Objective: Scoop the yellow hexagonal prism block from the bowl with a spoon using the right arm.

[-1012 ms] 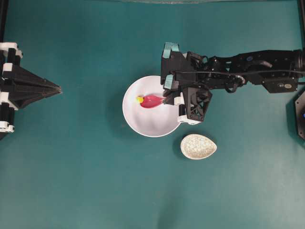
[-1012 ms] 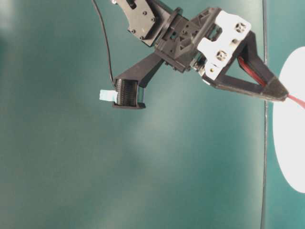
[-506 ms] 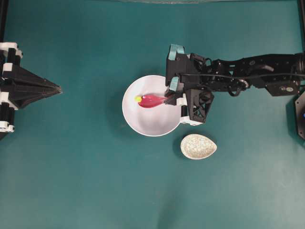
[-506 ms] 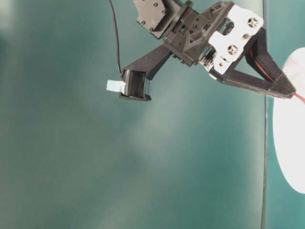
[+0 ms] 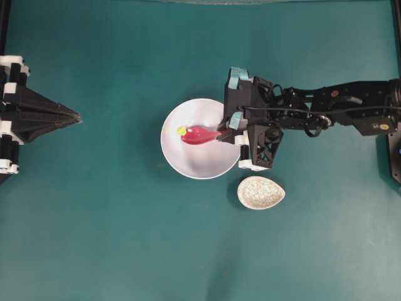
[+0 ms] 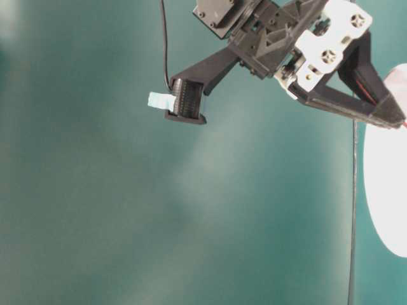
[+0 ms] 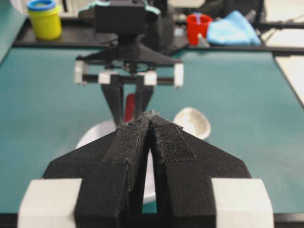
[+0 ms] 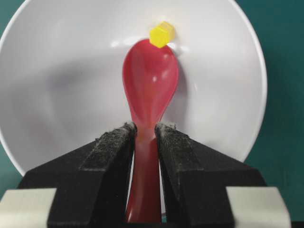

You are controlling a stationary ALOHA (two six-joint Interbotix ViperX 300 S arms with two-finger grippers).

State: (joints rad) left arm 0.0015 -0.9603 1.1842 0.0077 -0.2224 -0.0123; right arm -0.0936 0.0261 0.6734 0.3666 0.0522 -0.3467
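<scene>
The white bowl (image 5: 202, 162) sits mid-table and fills the right wrist view (image 8: 66, 71). Inside it lies the pink-red spoon (image 5: 199, 134), scoop pointing left. My right gripper (image 5: 220, 134) is shut on the spoon's handle, which shows between the pads (image 8: 145, 127). The tiny yellow hexagonal prism block (image 8: 160, 35) rests at the far tip of the scoop (image 8: 150, 78), against the bowl's wall, and also shows from overhead (image 5: 182, 131). My left gripper (image 5: 75, 116) stays far left, shut on nothing (image 7: 151, 116).
A small speckled beige dish (image 5: 260, 192) lies just below and right of the bowl, under the right wrist. Beyond the table's far edge stand a yellow cup (image 7: 44, 18), a red cup (image 7: 198, 26) and a blue cloth (image 7: 232, 28).
The right wrist has shifted right and risen in the table-level view. The spoon's scoop has stayed in the bowl with the block at its tip. The left arm has not moved.
</scene>
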